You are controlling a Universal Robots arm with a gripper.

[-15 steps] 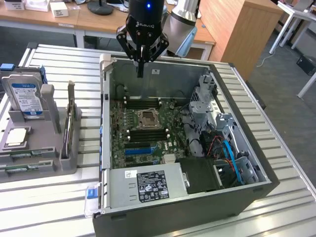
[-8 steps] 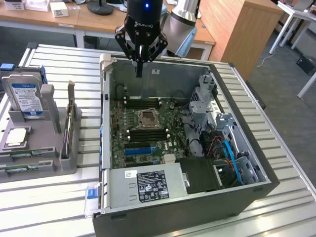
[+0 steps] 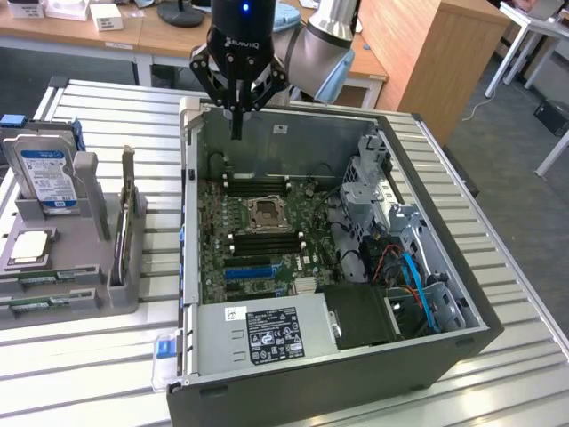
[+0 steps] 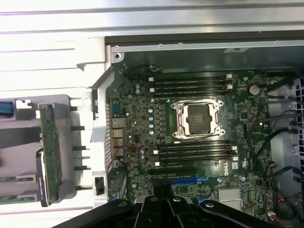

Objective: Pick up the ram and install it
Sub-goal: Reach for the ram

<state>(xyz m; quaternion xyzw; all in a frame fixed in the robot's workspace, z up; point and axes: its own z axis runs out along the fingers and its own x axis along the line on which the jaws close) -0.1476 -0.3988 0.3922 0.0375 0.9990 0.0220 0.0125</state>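
Gripper [image 3: 237, 133]: fingers drawn fully together with nothing between them; it points straight down over the far wall of the open computer case [image 3: 293, 135].
Expansion card: green board standing on its long edge in the grey holder [image 3: 124, 298]. It is outside the case and well apart from the gripper, off to the exterior view's left and nearer that camera.
Memory slots [image 4: 190, 84]: long black group of four on the motherboard [image 3: 218, 258], below the gripper and the closest board feature to it, all unfilled.
Second slot group [image 4: 194, 152]: beyond the processor socket [image 3: 267, 214] from the gripper, also unfilled.
Hard drive [image 3: 44, 178]: upright in the same holder, nearer the gripper than the ram.
Ram: flat green strips [image 3: 40, 278] lying in the holder's recesses, farthest from the gripper.
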